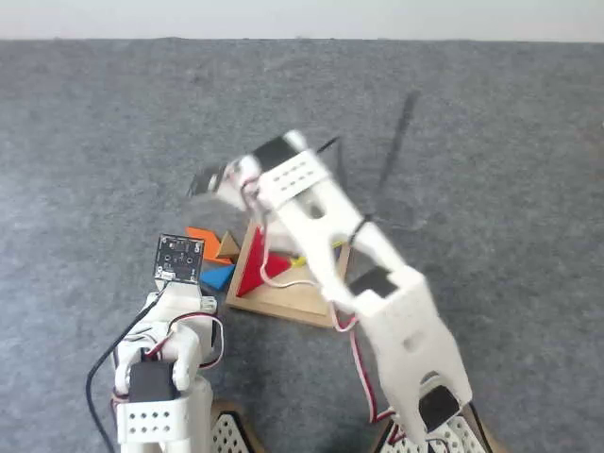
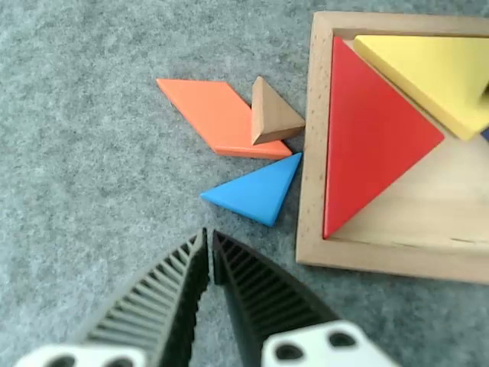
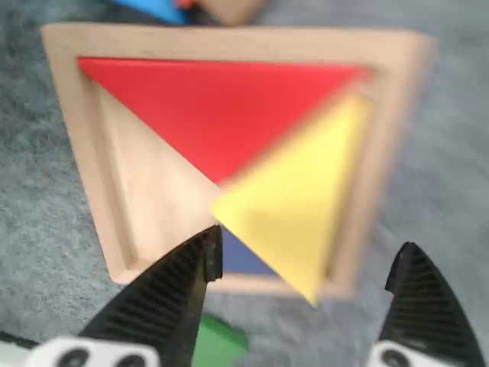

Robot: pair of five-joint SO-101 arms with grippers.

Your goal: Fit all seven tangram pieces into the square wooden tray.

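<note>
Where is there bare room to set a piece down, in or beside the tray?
In the tray, bare wood lies between the red triangle, yellow triangle and rim. The grey mat beyond the orange parallelogram is open. Crowded: that piece, the tan triangle and blue triangle bunch beside the tray.

An overhead and two close wrist cameras share the tray [image 1: 283,302].

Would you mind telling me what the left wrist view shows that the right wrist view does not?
Left wrist view adds: the left gripper, shut, and the orange parallelogram in full. Right wrist view adds: the right gripper, open, and a green piece outside the wooden tray. Shared: that tray holding the red triangle and yellow triangle, with the blue triangle beside it.
</note>
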